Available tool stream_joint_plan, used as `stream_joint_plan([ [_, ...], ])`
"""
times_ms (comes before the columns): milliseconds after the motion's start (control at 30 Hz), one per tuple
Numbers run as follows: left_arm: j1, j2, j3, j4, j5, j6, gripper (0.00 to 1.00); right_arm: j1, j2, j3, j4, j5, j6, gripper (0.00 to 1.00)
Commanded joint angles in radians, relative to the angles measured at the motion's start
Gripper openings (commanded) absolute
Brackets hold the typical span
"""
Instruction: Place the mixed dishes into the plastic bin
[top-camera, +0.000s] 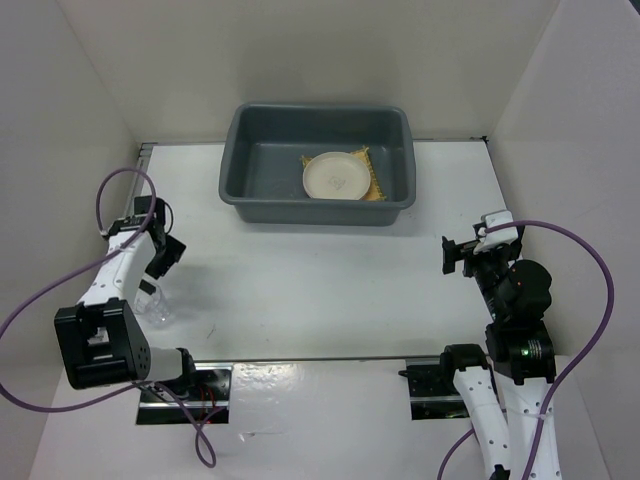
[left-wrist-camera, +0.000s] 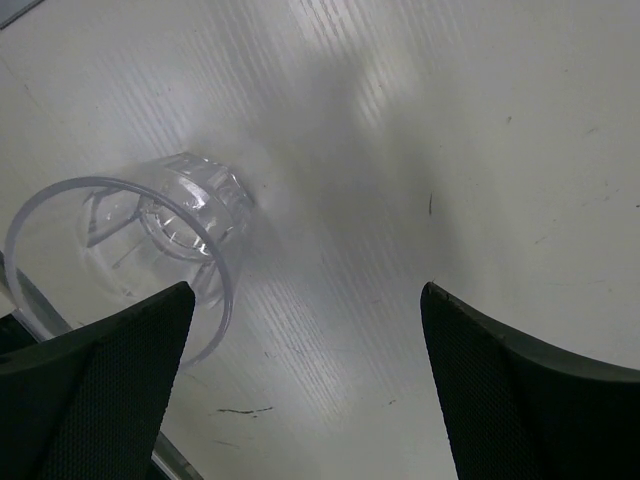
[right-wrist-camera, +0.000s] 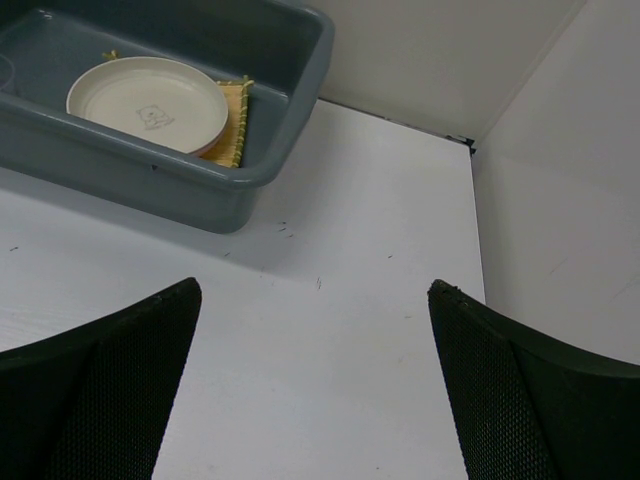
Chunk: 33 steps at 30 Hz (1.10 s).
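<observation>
The dark grey plastic bin (top-camera: 236, 170) stands at the back middle of the table. Inside it the cream plate (top-camera: 335, 177) lies on the yellow woven mat (top-camera: 373, 182). The pink plate is hidden. The clear glass (top-camera: 153, 303) is on the table at the left, outside the bin. My left gripper (top-camera: 160, 272) is open just above it. In the left wrist view the glass (left-wrist-camera: 150, 235) lies by my left finger (left-wrist-camera: 130, 350), not between the jaws. My right gripper (top-camera: 446, 256) is open and empty over bare table. The right wrist view shows the bin (right-wrist-camera: 290, 130), plate (right-wrist-camera: 148, 103) and mat (right-wrist-camera: 236, 110).
White walls close in the table at the left, back and right. The right wall (right-wrist-camera: 560, 200) runs close to my right gripper. Two metal base plates (top-camera: 185, 390) sit at the near edge.
</observation>
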Motion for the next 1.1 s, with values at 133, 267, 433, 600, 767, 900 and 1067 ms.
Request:
stream_joint_plan([
  [133, 0.015, 0.061, -0.060, 0.074, 0.082, 0.009, 1.00, 0.009, -0.007, 0.000, 0.017, 0.004, -0.006, 0.99],
  [267, 0.060, 0.037, -0.069, 0.123, 0.163, 0.056, 0.76, 0.009, -0.017, 0.000, 0.017, 0.004, -0.006, 0.99],
  [433, 0.135, -0.041, -0.098, 0.176, 0.221, 0.107, 0.38, 0.009, -0.026, 0.000, 0.017, 0.004, -0.006, 0.99],
  [600, 0.156, -0.044, -0.040, 0.186, 0.339, 0.179, 0.15, 0.009, -0.047, 0.000, 0.017, 0.004, -0.006, 0.99],
  [767, 0.143, -0.204, 0.102, 0.433, 0.659, 0.101, 0.00, 0.009, -0.047, 0.000, 0.017, 0.004, -0.006, 0.99],
  [900, 0.100, -0.126, 0.320, 0.464, 0.669, 0.015, 0.00, 0.009, -0.047, 0.000, 0.017, 0.004, -0.006, 0.99],
  [1067, -0.018, 0.098, 0.630, 0.427, 0.710, 0.064, 0.00, 0.009, -0.047, 0.000, 0.017, 0.013, -0.006, 0.99],
])
